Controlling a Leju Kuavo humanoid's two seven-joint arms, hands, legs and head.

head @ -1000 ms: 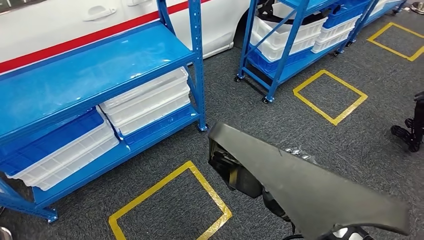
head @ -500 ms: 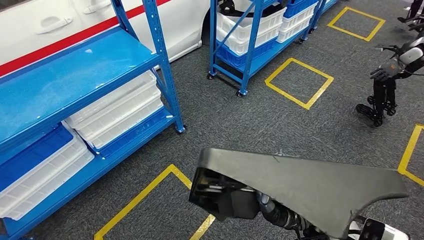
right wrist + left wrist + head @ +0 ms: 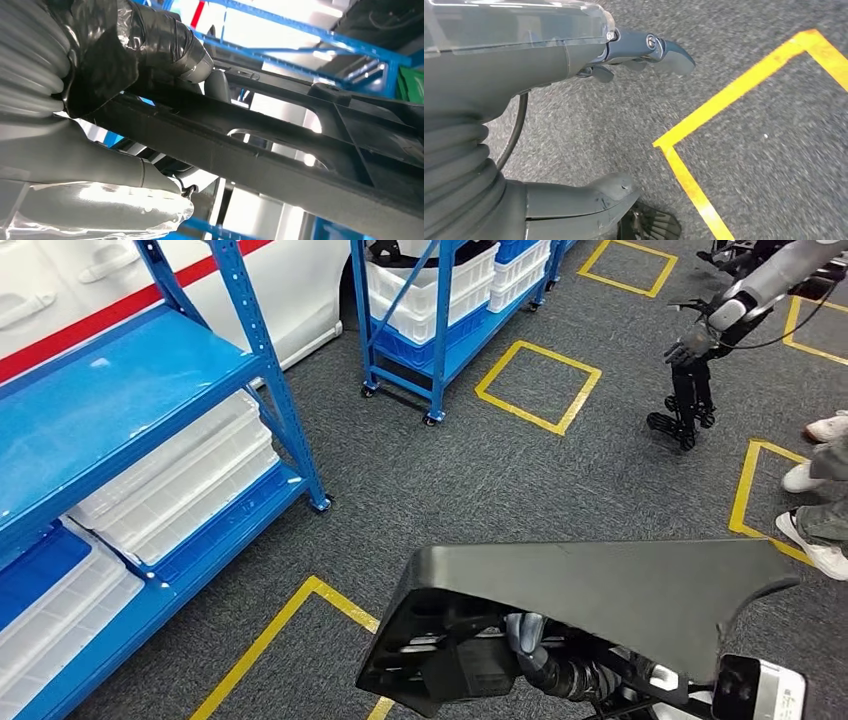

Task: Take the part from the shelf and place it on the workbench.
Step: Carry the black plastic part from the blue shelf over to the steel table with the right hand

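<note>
Head view has swung rightward since earlier; right robot hand (image 3: 150, 55) still grips part (image 3: 600, 590).

Bright even overhead light; glare on blue shelf (image 3: 110, 400); wrist views motion-blurred

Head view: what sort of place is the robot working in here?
Probably a car-plant or warehouse training floor: blue steel shelving stacked with white plastic crates, yellow tape squares marking stations on grey carpet, a white car body behind, and the black part being carried.

a car workshop: blue steel shelves (image 3: 130, 410) of plastic crates (image 3: 170, 490), yellow floor squares (image 3: 537, 386), white car (image 3: 290, 290).
</note>
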